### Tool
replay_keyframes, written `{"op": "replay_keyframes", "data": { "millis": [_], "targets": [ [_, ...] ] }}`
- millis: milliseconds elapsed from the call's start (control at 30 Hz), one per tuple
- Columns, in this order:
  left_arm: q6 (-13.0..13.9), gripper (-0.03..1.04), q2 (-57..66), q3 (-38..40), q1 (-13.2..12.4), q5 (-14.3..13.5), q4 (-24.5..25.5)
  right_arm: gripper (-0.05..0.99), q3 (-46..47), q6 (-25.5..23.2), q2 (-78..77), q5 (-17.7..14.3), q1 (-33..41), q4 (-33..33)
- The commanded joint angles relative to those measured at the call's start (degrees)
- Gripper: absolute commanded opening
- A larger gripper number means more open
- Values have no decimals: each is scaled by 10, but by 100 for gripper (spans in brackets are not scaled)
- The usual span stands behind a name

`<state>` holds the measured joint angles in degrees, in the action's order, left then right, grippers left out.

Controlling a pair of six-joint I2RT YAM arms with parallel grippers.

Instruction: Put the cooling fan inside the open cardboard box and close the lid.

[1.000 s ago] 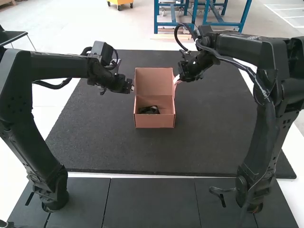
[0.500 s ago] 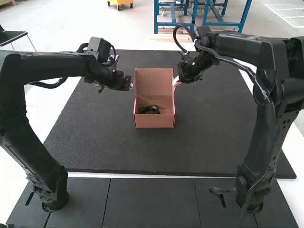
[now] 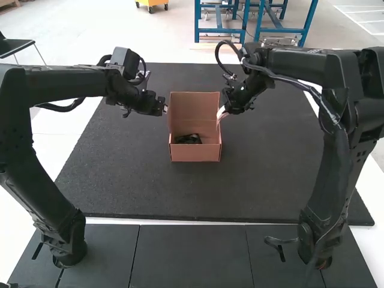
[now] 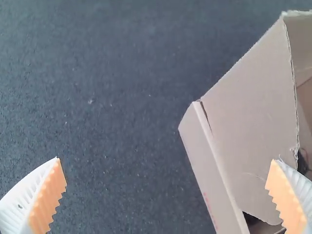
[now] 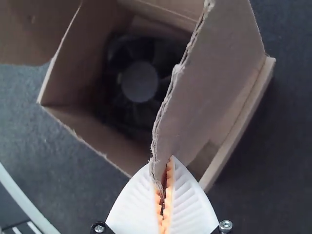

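Observation:
A small cardboard box (image 3: 195,152) stands open in the middle of the black mat. The black cooling fan (image 3: 191,138) lies flat on its floor, its round hub (image 5: 139,82) plain in the right wrist view. The lid (image 3: 193,111) rises from the box's far side, tilted a little forward over the opening. My right gripper (image 3: 221,116) is shut on the lid's right edge, whose torn cardboard rim (image 5: 168,122) runs down between the fingers (image 5: 163,192). My left gripper (image 3: 161,109) hovers open just left of the lid's left edge (image 4: 243,136), not touching it.
The black mat (image 3: 120,174) extends well beyond the box on all sides. White table surface (image 3: 54,129) borders the mat at left and right. Both arms stretch in from the sides above the mat's far half.
My right gripper has come down and forward with the lid, tipping it lower over the box. My left gripper barely moved, staying open beside the lid's left edge.

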<state>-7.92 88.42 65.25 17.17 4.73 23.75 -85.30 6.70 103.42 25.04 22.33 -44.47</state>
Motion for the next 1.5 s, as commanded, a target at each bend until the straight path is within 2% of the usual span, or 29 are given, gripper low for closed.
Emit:
{"op": "replay_keyframes", "data": {
  "millis": [0,367,433,667,733,933,1100,1267,1300,1333,1433,1467],
  "targets": [
    [4,97,-21,19,5,9,0,-2,7,16,-2,14,9,-3],
    [4,97,-26,18,5,9,4,-2,13,28,-2,8,8,-8],
    [5,97,-27,18,5,17,4,-2,13,28,-2,8,6,-8],
    [5,97,-31,25,35,56,7,-2,14,28,-2,8,5,-8],
    [5,97,-31,22,42,56,9,-2,14,28,-2,8,5,-8],
    [5,97,-32,19,42,54,24,-2,22,31,-2,7,9,-8],
    [24,97,-35,18,41,51,57,-2,42,60,-2,-25,10,-13],
    [27,97,-65,22,35,52,42,-2,51,65,-2,-38,11,-13],
    [28,97,-71,22,35,52,37,1,51,62,-2,-38,11,-13],
    [29,97,-76,23,36,54,36,16,49,54,-2,-39,11,-12],
    [30,97,-90,23,33,56,30,67,40,42,-2,-67,11,-9],
    [29,97,-94,22,31,56,27,79,36,42,-2,-68,11,-10]
  ]
}}
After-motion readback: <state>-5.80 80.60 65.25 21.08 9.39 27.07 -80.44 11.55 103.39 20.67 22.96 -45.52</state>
